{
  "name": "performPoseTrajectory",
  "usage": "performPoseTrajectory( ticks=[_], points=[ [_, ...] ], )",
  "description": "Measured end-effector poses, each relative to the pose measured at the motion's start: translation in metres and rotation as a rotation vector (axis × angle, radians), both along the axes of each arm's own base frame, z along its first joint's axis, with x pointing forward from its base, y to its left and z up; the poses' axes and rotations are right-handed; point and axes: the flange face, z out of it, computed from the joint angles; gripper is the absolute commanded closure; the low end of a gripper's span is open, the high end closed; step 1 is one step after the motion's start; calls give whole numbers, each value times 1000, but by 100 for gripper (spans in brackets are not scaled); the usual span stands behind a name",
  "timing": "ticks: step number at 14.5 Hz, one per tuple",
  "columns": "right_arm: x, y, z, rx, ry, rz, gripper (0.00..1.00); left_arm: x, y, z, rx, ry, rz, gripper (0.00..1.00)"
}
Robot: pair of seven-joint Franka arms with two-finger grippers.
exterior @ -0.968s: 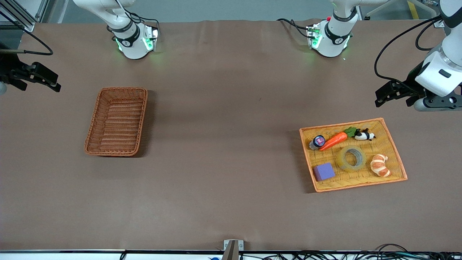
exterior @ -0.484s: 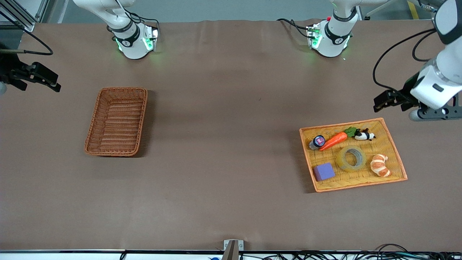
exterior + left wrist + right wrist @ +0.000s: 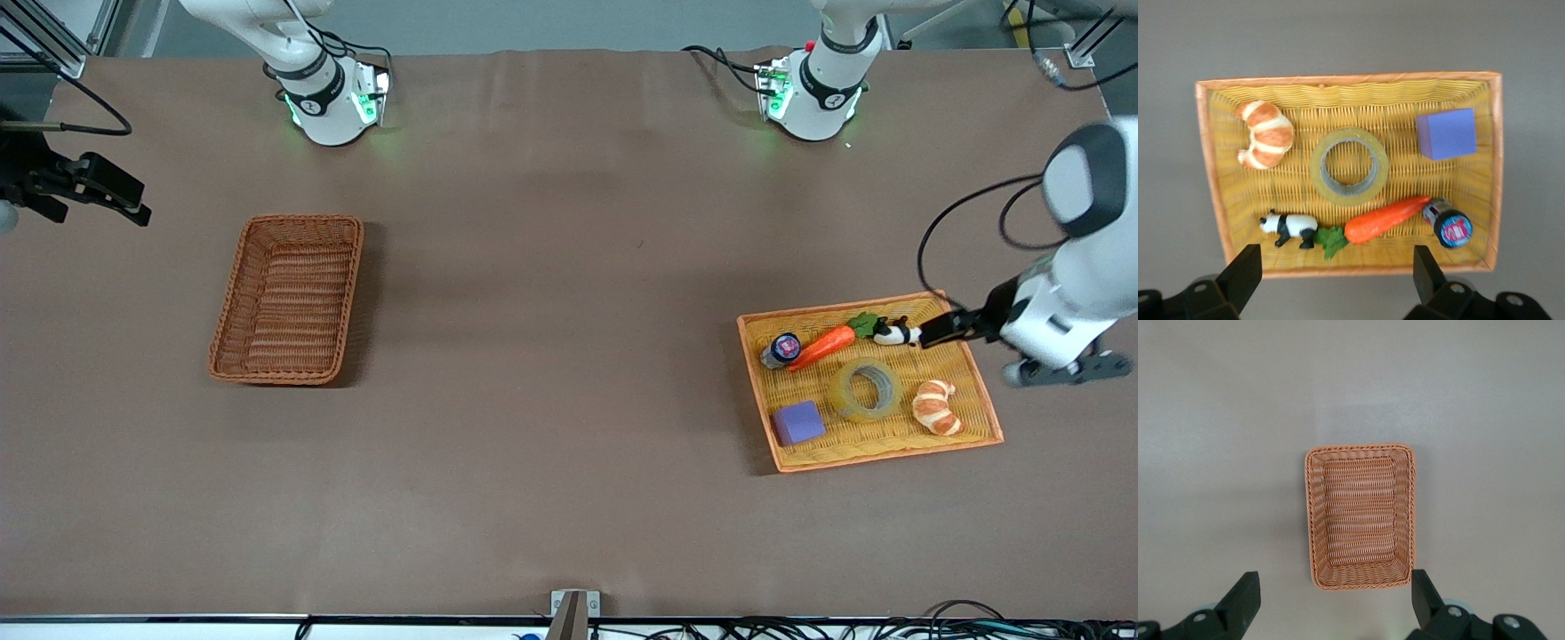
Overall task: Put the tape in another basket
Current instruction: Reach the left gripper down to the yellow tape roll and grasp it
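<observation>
Now left gripper [image 3: 935,332] open over tray [image 3: 973,378] edge, tape [image 3: 865,388] mid-tray.

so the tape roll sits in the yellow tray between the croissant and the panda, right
Not quite. In the left wrist view the tape roll lies in the yellow tray between the croissant and the purple block; the panda lies beside the carrot's leaves.

left gripper [image 3: 933,336] moved down — from above bare table by the yellow tray [image 3: 974,366] to over its edge by the panda [image 3: 896,332] | left arm swung lower — fingers spread wide
</observation>
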Motion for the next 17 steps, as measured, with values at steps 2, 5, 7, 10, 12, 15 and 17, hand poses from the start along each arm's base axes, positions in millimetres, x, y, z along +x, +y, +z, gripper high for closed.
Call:
performPoseTrajectory(
  ticks=[2, 5, 7, 10, 12, 15, 17],
  points=[
    [0, 0, 0, 0, 0, 0, 0, 12, 3, -41, -3, 8, 6, 2],
    [0, 0, 0, 0, 0, 1, 0, 21, 18, -96, -5, 44, 29, 6],
    [0, 1, 0, 0, 1, 1, 0, 22, 33, -135, 14, 77, 34, 6],
    [0, 1, 0, 0, 1, 1, 0, 26, 41, -177, 28, 67, 32, 10],
    [-1, 1, -1, 0, 8, 1, 0, 25, 40, -199, 26, 82, 29, 10],
    [-2, 1, -1, -1, 14, 1, 0, 22, 38, -211, 24, 91, 27, 15],
    [-2, 1, -1, -1, 15, 1, 0, 19, 37, -217, 24, 77, 26, 24]
  ],
)
